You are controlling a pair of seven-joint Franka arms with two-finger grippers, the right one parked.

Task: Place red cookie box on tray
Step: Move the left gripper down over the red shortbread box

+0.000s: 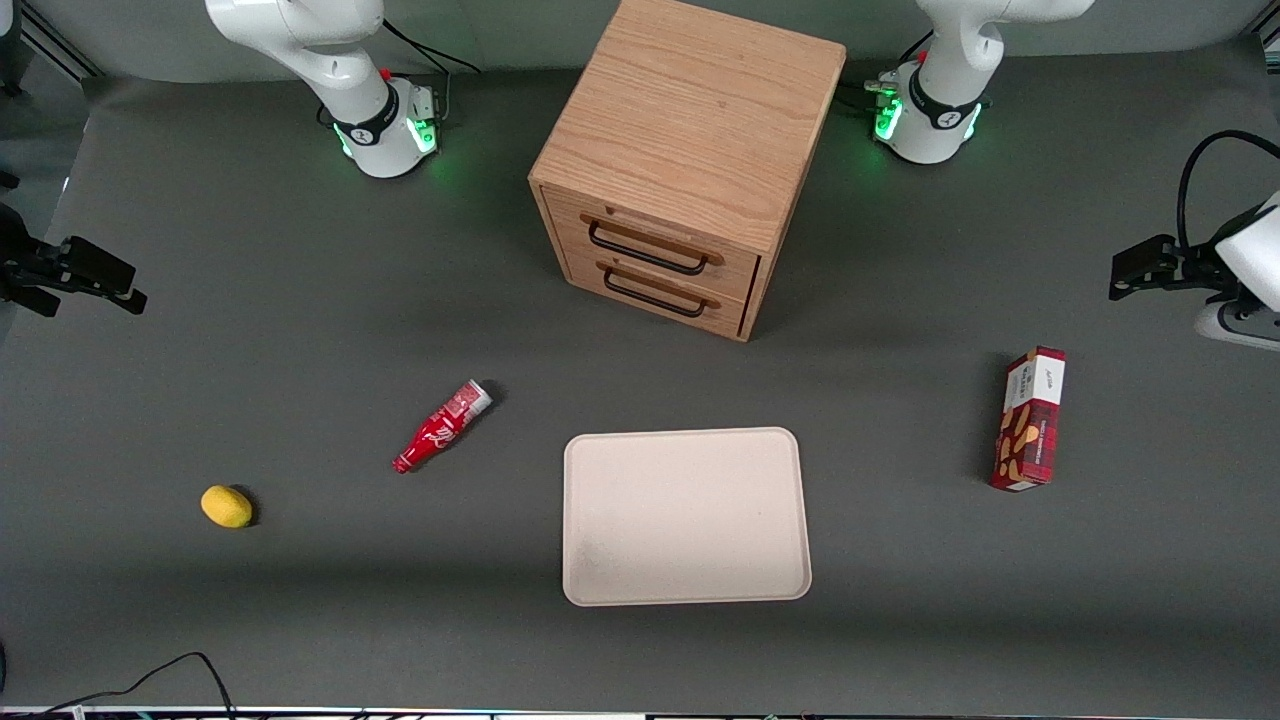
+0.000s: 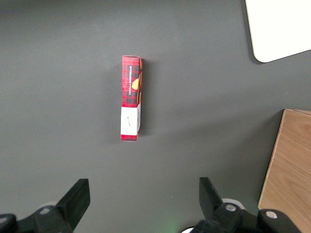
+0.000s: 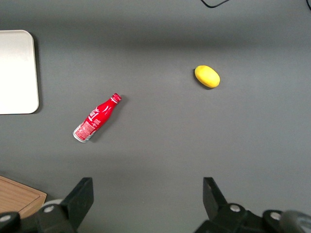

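Observation:
The red cookie box (image 1: 1030, 420) lies on its side on the dark table, toward the working arm's end, with its white panel end farther from the front camera. In the left wrist view the red cookie box (image 2: 131, 99) lies lengthwise, well clear of my fingers. The cream tray (image 1: 685, 515) sits flat, with nothing on it, near the middle of the table and nearer the front camera, a wide gap from the box; one corner of the tray (image 2: 279, 26) shows in the wrist view. My left gripper (image 1: 1128, 275) (image 2: 144, 194) hovers open, holding nothing, farther from the front camera than the box.
A wooden two-drawer cabinet (image 1: 690, 160) stands farther from the front camera than the tray. A small red bottle (image 1: 440, 425) and a yellow lemon (image 1: 227, 506) lie toward the parked arm's end.

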